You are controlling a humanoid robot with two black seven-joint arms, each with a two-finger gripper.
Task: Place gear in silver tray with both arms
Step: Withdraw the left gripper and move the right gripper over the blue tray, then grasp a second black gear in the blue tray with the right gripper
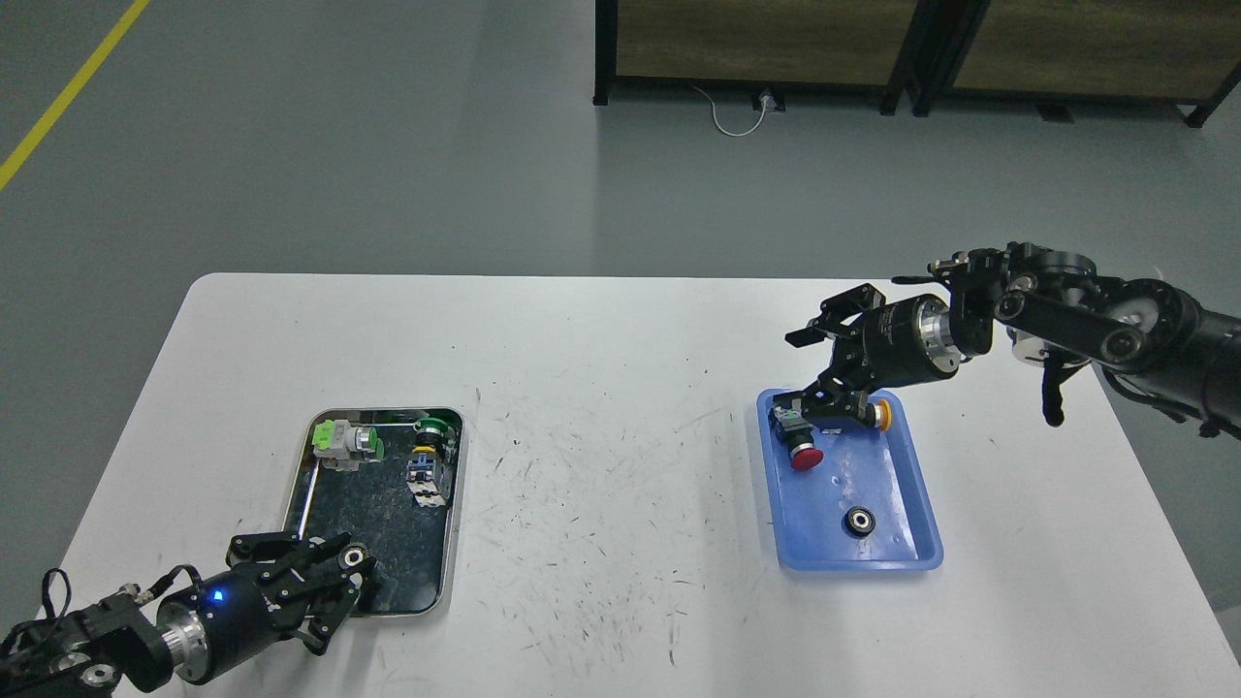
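Note:
The silver tray (320, 456) lies on the left of the white table. It holds a green-and-white switch (346, 443) and a green-capped button switch (428, 454). My left gripper (361, 572) is over the tray's near left corner, its claws closed around a small round gear (356, 556). A second black gear (858, 522) lies in the blue plastic tray (921, 504) on the right. My right gripper (814, 373) is open above the far end of the blue tray, its lower claw just over a red push button (804, 454).
A yellow-capped part (881, 415) lies at the blue tray's far end, partly behind my right gripper. The scratched table middle (601, 465) separates the two trays. Beyond the table edge is grey floor, with dark cabinets far back.

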